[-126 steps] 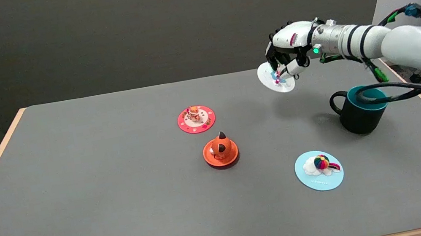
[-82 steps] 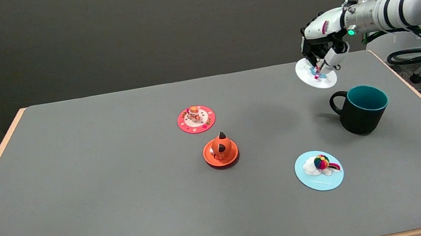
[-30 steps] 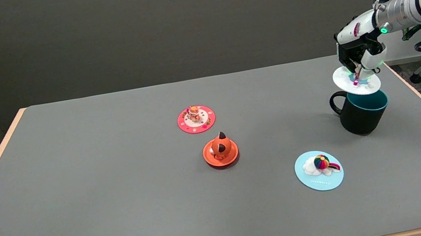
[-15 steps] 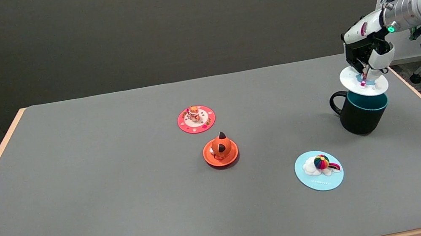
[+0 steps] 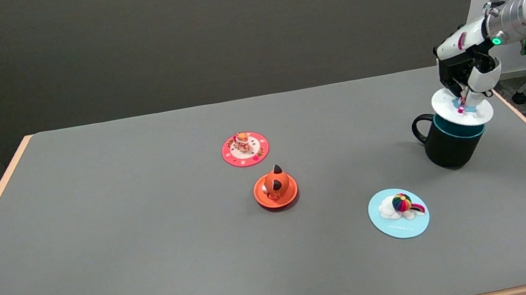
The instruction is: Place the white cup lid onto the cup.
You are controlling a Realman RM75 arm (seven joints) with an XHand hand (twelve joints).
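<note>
Four lids are in view, and only one is in hand. At the right of the frame the black-and-white right hand (image 5: 466,68) reaches in from the right edge, its fingers closed on the small coloured figure that tops the round white cup lid (image 5: 462,106), so the disc hangs below the fingers and its rim is unobstructed. That lid sits over the mouth of the black mug with a teal interior (image 5: 449,140), tilted and offset toward the upper right; teal rim shows at its lower left. Whether it touches the rim cannot be told. Judged from this, seating is not complete: the lid needs shifting toward the lower left and levelling before release.

Remaining items lie flat on the grey worktop (image 5: 152,251), well apart from the mug: a pink round lid with a small figure (image 5: 245,149), an orange lid with a fox-like figure (image 5: 275,188), and a light-blue lid with a rainbow ornament (image 5: 398,213).
</note>
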